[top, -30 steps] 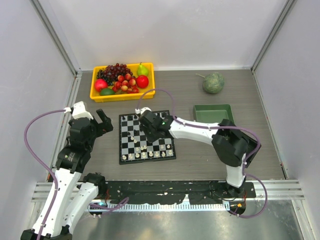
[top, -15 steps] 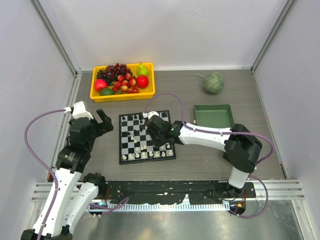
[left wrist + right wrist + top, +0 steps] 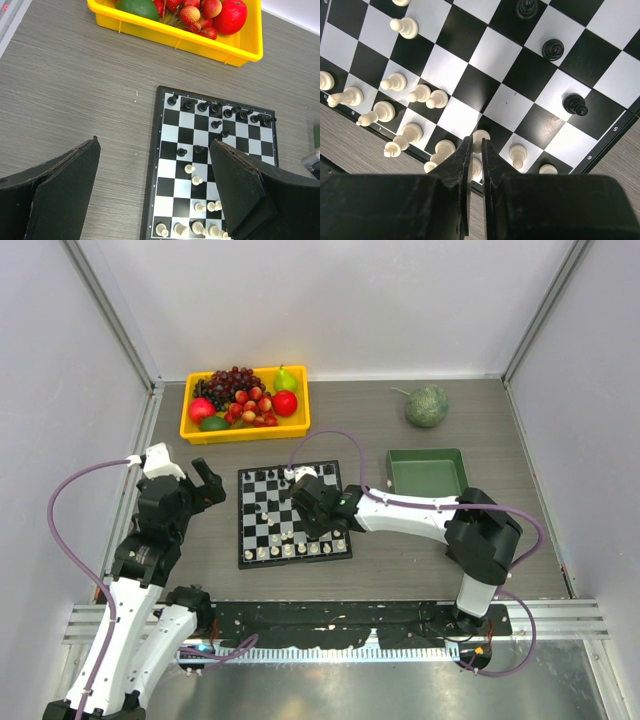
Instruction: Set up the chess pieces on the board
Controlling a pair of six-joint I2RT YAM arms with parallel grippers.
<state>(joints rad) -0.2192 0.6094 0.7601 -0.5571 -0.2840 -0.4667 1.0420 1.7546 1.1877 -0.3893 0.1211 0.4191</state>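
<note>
The chessboard (image 3: 292, 512) lies mid-table; it also shows in the left wrist view (image 3: 170, 130) and right wrist view (image 3: 520, 75). Black pieces (image 3: 210, 107) line its far rows, white pieces (image 3: 195, 227) its near rows. My right gripper (image 3: 476, 142) is shut on a white pawn (image 3: 480, 138) just above a dark square near the white rows; in the top view it (image 3: 318, 512) sits over the board's right half. More white pieces (image 3: 415, 95) stand beside it. My left gripper (image 3: 155, 200) is open and empty, left of the board (image 3: 200, 485).
A yellow fruit tray (image 3: 245, 405) with grapes, cherries and apples stands at the back left, also in the left wrist view (image 3: 200, 42). A green tray (image 3: 428, 470) lies right of the board. A green melon-like fruit (image 3: 427, 406) sits at the back right.
My right gripper has shifted slightly nearer and to the right over the board. The left arm has not moved.
</note>
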